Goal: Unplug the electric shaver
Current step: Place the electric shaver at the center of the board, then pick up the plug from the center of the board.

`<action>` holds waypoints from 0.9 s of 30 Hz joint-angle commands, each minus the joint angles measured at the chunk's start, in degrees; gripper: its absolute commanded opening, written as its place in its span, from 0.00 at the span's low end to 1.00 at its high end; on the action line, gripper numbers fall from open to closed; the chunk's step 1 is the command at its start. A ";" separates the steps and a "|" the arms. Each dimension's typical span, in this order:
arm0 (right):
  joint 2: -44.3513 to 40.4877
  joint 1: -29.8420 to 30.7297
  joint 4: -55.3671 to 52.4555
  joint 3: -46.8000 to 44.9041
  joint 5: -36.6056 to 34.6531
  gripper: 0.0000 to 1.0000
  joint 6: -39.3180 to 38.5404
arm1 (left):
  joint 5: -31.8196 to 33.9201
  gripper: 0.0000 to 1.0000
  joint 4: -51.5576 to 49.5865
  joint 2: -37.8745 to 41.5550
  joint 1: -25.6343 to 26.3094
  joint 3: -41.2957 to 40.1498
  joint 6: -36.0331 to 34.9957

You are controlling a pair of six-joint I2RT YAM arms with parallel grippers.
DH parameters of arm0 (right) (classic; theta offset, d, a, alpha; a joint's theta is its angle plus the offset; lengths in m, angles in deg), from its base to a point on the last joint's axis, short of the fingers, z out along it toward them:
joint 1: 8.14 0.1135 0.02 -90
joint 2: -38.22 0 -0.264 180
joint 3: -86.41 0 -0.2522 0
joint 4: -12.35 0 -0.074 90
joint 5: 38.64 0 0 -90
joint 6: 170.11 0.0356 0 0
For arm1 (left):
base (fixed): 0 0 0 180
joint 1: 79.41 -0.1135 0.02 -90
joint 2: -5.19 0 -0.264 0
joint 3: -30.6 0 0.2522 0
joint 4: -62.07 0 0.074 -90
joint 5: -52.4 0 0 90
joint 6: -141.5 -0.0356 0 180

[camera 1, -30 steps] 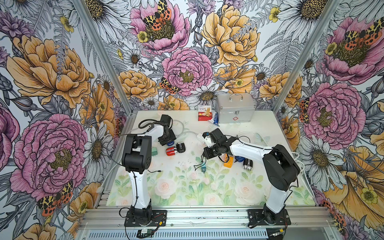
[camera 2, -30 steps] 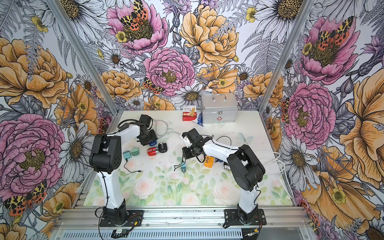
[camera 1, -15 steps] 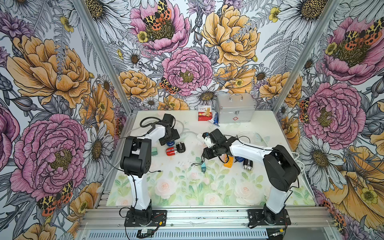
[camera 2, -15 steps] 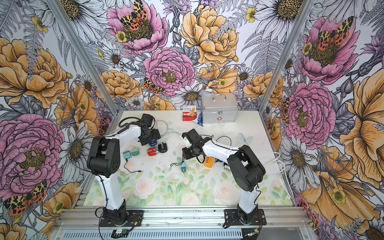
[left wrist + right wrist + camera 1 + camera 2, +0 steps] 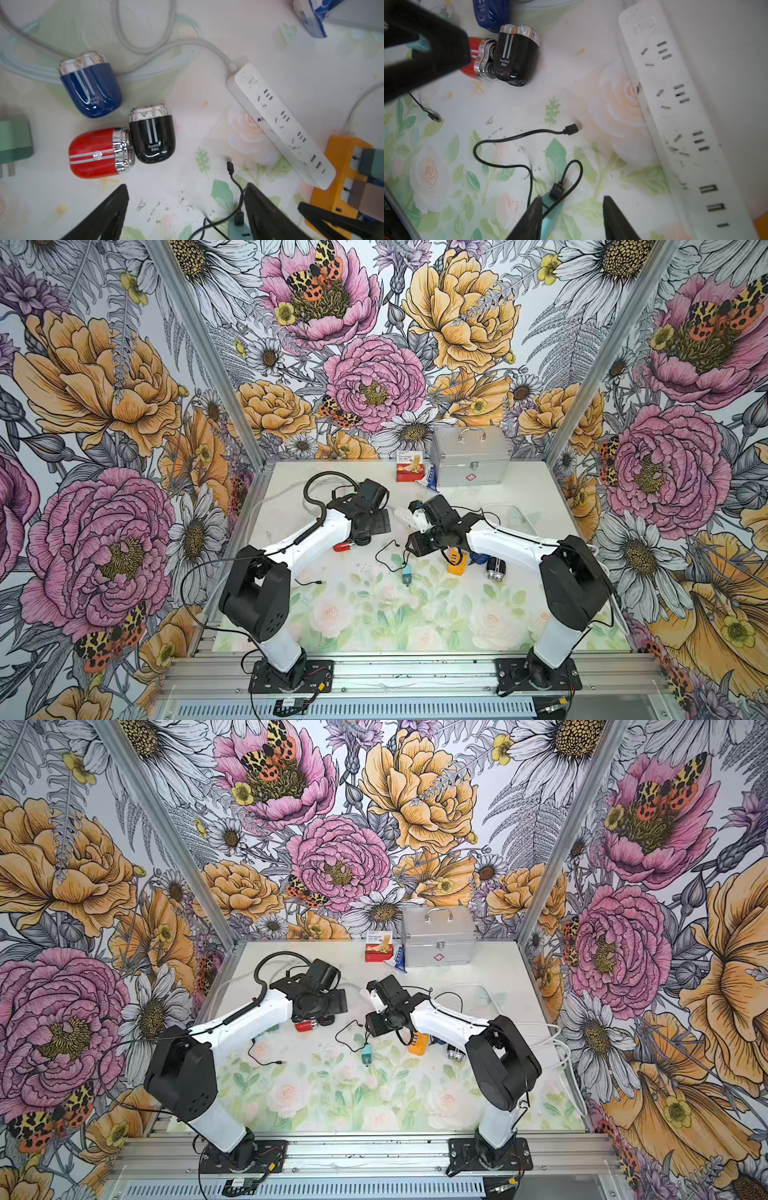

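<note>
The black shaver (image 5: 152,135) is found lying on the table (image 5: 207,62), touching the red shaver (image 5: 93,153). The plug (image 5: 229,166) lies free, well apart from it, so the unplugging is judged done. A snag is the risk. The cable (image 5: 508,139) loops close by the right claw (image 5: 573,198), whose jaws are parted and grip nothing. The cable and the teal charger (image 5: 552,212) could be dragged if that arm is withdrawn carelessly. The left claw (image 5: 186,186) is spread wide and empty. Both arms are stretched forward, claws pointed down.
</note>
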 commanded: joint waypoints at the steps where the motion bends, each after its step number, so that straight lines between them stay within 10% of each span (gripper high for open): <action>1: -4.05 -1.47 -0.60 -1.07 -3.19 0.54 -0.34 | -0.58 0.88 -1.08 1.51 4.25 -1.80 2.76; 27: -13.85 -11.38 -2.55 -10.95 -9.15 0.63 5.23 | -10.16 0.80 -1.14 -15.80 15.07 2.94 4.21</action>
